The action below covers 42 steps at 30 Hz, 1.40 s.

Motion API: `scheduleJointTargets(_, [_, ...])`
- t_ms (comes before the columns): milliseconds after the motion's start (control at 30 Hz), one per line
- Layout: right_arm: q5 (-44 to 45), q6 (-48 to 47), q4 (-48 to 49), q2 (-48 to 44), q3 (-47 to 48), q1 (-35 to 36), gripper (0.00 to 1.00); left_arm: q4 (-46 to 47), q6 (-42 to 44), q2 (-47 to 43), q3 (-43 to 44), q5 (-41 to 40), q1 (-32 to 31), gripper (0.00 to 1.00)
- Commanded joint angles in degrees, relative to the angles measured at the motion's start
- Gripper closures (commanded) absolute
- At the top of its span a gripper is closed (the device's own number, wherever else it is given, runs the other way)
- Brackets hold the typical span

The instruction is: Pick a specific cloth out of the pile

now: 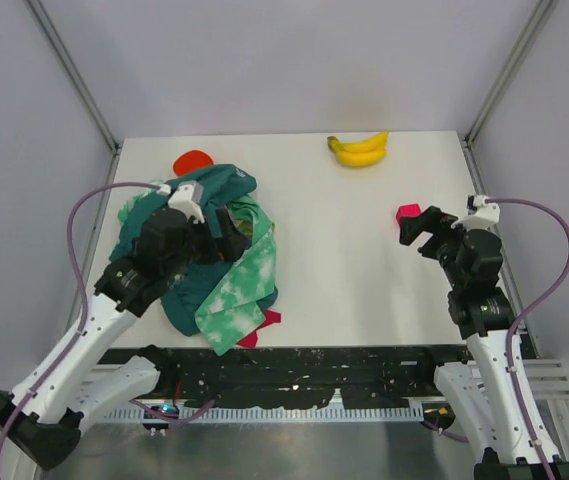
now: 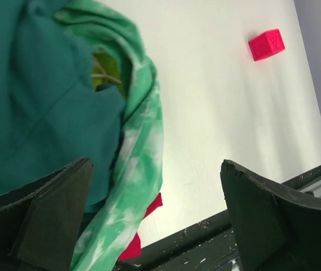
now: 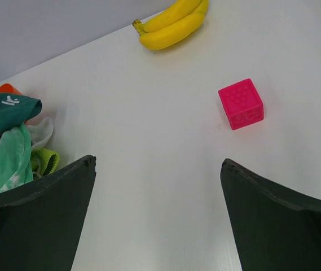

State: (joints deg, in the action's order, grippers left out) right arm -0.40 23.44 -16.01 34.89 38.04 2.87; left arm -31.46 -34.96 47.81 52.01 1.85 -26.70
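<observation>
Cloth (image 2: 106, 70) (lime-green, mostly buried) is peeking from pile (image 1: 229, 290) by table (image 1: 364, 290) left edge, just ahead of left gripper (image 2: 154, 166), which is hanging wide open and empty; right gripper (image 3: 157, 164) is also gaping empty, well apart.

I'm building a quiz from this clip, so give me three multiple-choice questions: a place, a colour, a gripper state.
1. Where on the white table is the yellow banana bunch? A far edge; B near edge; C centre.
2. The small plastic cube is: A blue; B pink; C black.
3. The left gripper is: A shut on cloth; B open over the heap of mixed cloths; C out of view.
Answers: A, it sits highest in the overhead view; B, bright pink in the right wrist view; B, its fingers stand wide apart.
</observation>
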Motion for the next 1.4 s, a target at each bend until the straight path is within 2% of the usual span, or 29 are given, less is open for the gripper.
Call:
scheduleJointTargets(0, [-5.7,-3.0,6.3,-2.6,-2.0,-0.1,0.05,-7.7,6.6,6.3,7.8,-18.6,-11.8,0.0])
scheduleJointTargets(133, [-6.1,-3.9,7.3,-2.6,-3.2,-0.2,0.05,-12.0,6.0,14.2,9.9,-25.3,-19.3,0.0])
scheduleJointTargets(233, [-6.8,-4.6,6.4,-1.4,-2.4,-0.2,0.05,-13.7,4.7,21.5,11.1,-25.8,-21.9,0.0])
scheduleJointTargets(300, [-7.9,-5.2,6.0,-0.4,-2.0,-0.1,0.05,-16.3,1.7,26.3,12.6,-27.4,-22.2,0.0])
scheduleJointTargets(500, [-8.5,-5.7,6.1,1.1,-1.8,-0.1,0.05,-29.6,-8.4,39.8,19.3,-39.7,-21.9,0.0])
scheduleJointTargets(600, [-8.1,-5.7,6.1,1.3,-1.9,-0.1,0.05,-31.7,-10.2,46.8,21.6,-39.7,-21.0,0.0])
scheduleJointTargets(700, [-5.1,-5.0,5.9,1.0,-2.3,-0.1,0.05,-27.4,-9.1,50.5,20.3,-35.2,-19.0,0.02])
scheduleJointTargets(833, [-1.5,-4.3,5.5,0.3,-2.7,-0.1,0.05,-20.7,-8.1,53.2,16.3,-30.2,-16.9,0.16])
scheduleJointTargets(933, [-2.8,-4.3,6.0,0.2,-2.9,-0.2,0.05,-22.2,-9.1,55.0,16.5,-32.3,-15.8,0.54])
scheduleJointTargets(1000, [-4.3,-4.3,7.0,0.2,-3.1,-0.2,0.05,-23.2,-9.8,54.8,16.6,-34.0,-15.5,1.0])
scheduleJointTargets(1067, [-5.2,-3.8,7.3,0.6,-3.3,-0.1,0.05,-21.5,-7.6,52.1,15.8,-34.5,-15.4,1.0])
scheduleJointTargets(1167, [-6.5,-1.2,9.1,1.8,-4.3,-0.1,0.05,-17.4,-4.3,43.0,12.5,-34.5,-15.4,1.0])
scheduleJointTargets(1267, [-18.5,2.7,15.6,5.0,-5.4,0.0,0.05,-16.9,-3.2,31.8,10.8,-38.7,-15.2,1.0])
scheduleJointTargets(1367, [-24.1,6.6,20.4,12.3,-3.8,2.7,0.05,-16.4,-2.1,24.1,10.2,-41.0,-13.7,1.0])
